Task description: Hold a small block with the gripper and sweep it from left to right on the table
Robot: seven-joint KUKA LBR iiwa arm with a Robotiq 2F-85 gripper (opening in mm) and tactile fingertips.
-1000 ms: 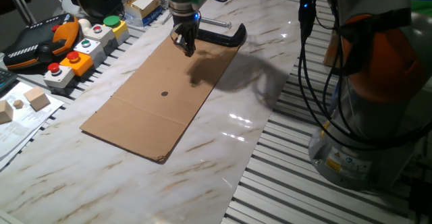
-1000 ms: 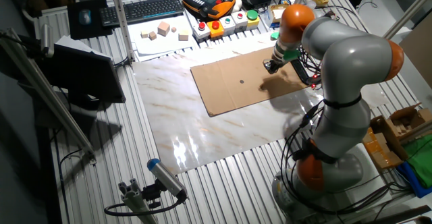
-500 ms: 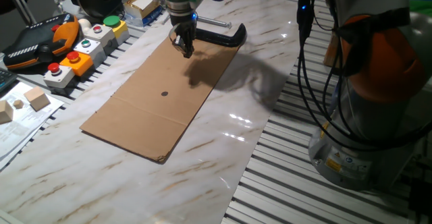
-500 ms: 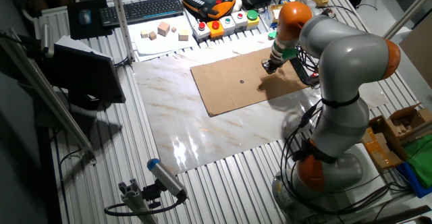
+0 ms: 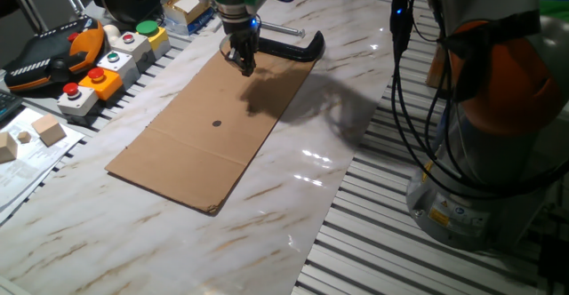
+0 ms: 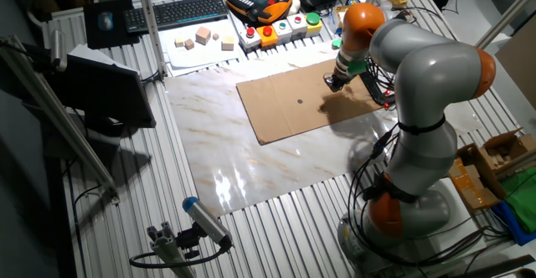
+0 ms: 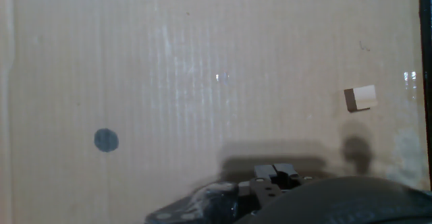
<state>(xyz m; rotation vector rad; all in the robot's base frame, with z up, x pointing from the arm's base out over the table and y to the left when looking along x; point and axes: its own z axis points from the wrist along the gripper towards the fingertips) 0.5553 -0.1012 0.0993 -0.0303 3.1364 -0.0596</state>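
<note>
Fingertips of your gripper [image 7: 273,173] look pressed together with nothing between them. The hand view shows only a thin seam, so read it as closed and empty. The small block [image 7: 359,97] is not held. It lies loose on the cardboard sheet [image 7: 202,69], off to the right of the fingers and clearly apart from them, with its shadow just nearer.

Change over the last second: the gripper [image 5: 242,62] has stayed almost still at the sheet's far end, low over the cardboard and close to the black C-clamp [image 5: 293,44]. In the other fixed view the gripper [image 6: 333,83] looks just as still. The block is too small to pick out in either fixed view.

My read for the task: no sweep is under way, because you aren't carrying the cube. You likely need to open, line up over the block and grasp it first. The dark dot [image 7: 106,140] sits well to the left. The table [image 5: 293,188] around the sheet is untouched.
</note>
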